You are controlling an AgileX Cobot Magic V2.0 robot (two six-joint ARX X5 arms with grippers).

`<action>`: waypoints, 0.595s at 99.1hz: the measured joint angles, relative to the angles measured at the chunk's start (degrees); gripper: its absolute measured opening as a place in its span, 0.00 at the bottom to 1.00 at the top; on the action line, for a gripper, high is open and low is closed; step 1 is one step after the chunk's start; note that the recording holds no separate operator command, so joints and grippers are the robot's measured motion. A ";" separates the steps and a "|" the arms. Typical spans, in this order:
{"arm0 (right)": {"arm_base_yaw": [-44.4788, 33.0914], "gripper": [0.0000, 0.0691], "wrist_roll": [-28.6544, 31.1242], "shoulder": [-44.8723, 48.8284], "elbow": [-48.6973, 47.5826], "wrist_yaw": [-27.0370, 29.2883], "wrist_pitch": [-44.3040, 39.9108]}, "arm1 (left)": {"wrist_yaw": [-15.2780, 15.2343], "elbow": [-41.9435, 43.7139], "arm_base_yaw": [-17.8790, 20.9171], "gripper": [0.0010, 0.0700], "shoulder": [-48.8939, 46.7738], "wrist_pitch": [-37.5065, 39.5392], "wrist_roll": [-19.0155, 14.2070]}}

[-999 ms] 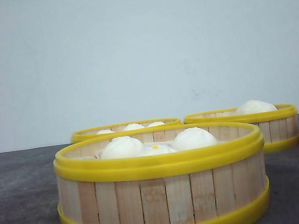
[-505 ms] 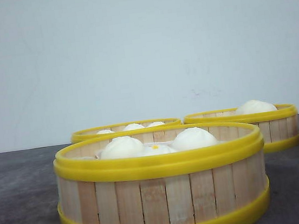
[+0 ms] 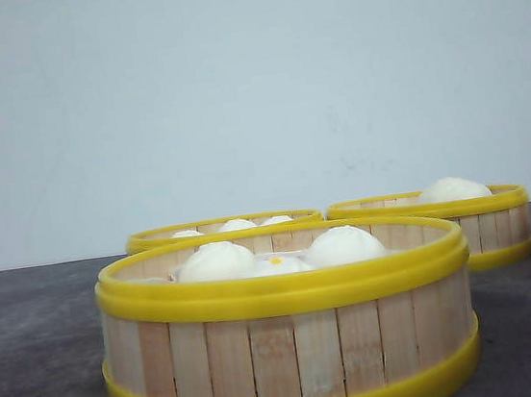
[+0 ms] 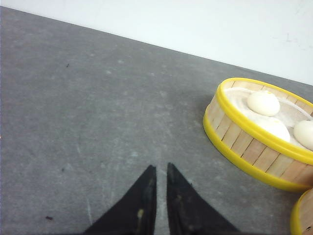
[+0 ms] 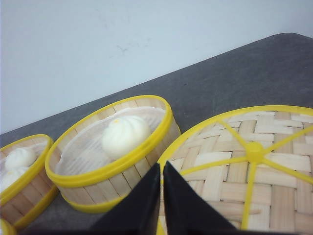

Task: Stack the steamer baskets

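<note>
3 steamer baskets (image 3: 293, 340), 1 lid (image 5: 244, 166).

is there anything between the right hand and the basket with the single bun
Nothing visible stands between them. In the right wrist view the right hand, fingers together, hangs just short of the one-bun steamer basket, over the edge of the woven lid lying beside that basket.
</note>
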 joint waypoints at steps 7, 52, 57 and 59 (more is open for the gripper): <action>0.00 0.01 0.00 0.00 0.00 -0.24 0.00 | 0.11 0.00 0.00 0.01 0.00 0.00 -0.17; 0.00 0.01 8.41 0.00 0.00 -0.28 1.62 | 0.11 0.11 0.00 0.01 0.00 4.13 -9.31; 0.00 0.01 10.84 0.00 0.00 -0.31 3.02 | 0.11 0.68 0.00 0.01 0.02 5.62 -10.80; 0.00 0.01 11.80 0.00 0.09 -0.31 3.26 | 0.11 1.18 0.00 0.01 0.04 5.90 -11.17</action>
